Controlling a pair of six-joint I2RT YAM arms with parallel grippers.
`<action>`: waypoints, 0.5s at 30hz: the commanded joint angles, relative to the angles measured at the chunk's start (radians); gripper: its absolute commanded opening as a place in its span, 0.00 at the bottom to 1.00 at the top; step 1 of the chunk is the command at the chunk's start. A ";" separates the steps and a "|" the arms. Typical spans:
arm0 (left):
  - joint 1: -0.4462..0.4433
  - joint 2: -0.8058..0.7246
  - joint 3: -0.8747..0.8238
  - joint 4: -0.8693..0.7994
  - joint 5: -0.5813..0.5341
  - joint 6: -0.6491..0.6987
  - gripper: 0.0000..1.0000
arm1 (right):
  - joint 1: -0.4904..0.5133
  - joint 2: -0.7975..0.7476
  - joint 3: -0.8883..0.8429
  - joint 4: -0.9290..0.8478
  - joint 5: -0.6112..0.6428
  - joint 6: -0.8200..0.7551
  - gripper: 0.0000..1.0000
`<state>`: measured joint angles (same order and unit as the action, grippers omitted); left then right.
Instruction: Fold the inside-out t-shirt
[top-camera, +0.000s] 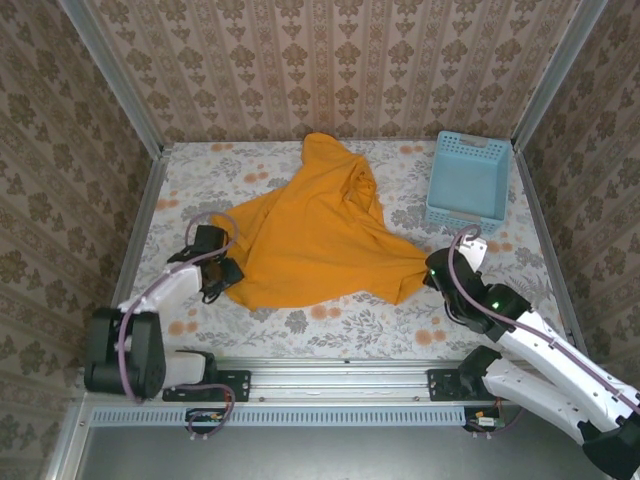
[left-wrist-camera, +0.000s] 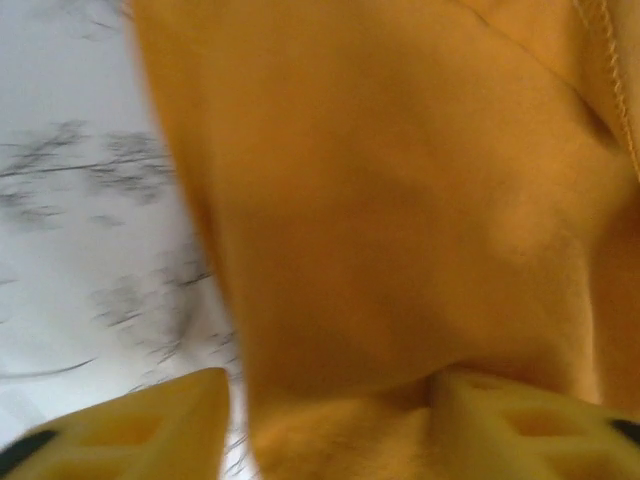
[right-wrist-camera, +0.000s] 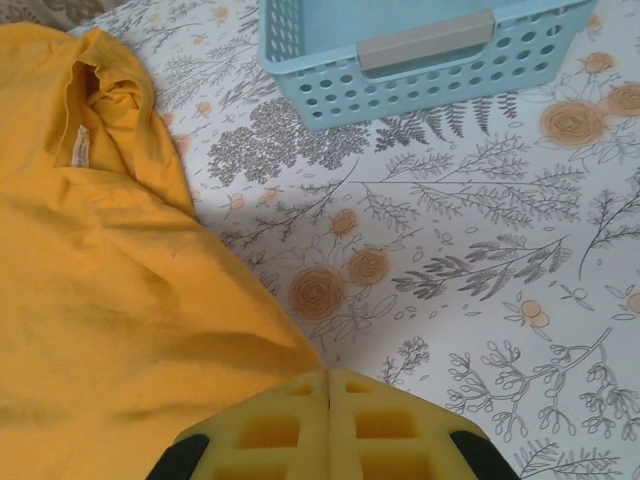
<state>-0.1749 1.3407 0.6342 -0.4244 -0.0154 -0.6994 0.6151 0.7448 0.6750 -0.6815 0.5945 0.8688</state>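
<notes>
Two arms reach in from the near edge of the flower-printed table (top-camera: 330, 325), and between them we find the inside-out t-shirt (top-camera: 310, 230), a plain orange-yellow heap spread over the middle of the surface. It lies wrinkled and unfolded, with one narrow part running toward the far wall and a broad part sagging toward the near left. On the near right its cloth is drawn out to a point that ends at the right gripper (top-camera: 432, 272). From the right wrist we see that gripper's yellow pads pressed flat together with no gap, and the shirt's edge runs straight in under them, so we read it as pinching that corner. The left gripper (top-camera: 230, 268) sits low at the shirt's left edge. From its wrist camera, one finger (left-wrist-camera: 150, 420) stands over bare table just beside the cloth, while the other meets the cloth on the opposite side. A thick fold lies between them, so we take these jaws as partly apart around the fold and not clamped on it. A small white label (right-wrist-camera: 80, 150) shows at a seam near an opening in the shirt. The light blue lattice basket (top-camera: 468, 180) stands at the far right of the table, apart from the shirt.
</notes>
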 joint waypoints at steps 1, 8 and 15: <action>0.006 0.099 0.069 0.131 0.106 0.012 0.37 | -0.017 -0.015 0.030 -0.024 0.004 -0.030 0.00; -0.016 0.311 0.403 0.047 0.095 0.080 0.01 | -0.022 -0.040 0.062 -0.053 0.013 -0.040 0.00; -0.103 0.564 0.880 -0.201 0.018 0.159 0.09 | -0.024 -0.015 0.086 -0.042 -0.033 -0.046 0.00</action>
<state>-0.2371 1.8267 1.3727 -0.4774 0.0414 -0.6083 0.5987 0.7174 0.7250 -0.7082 0.5808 0.8398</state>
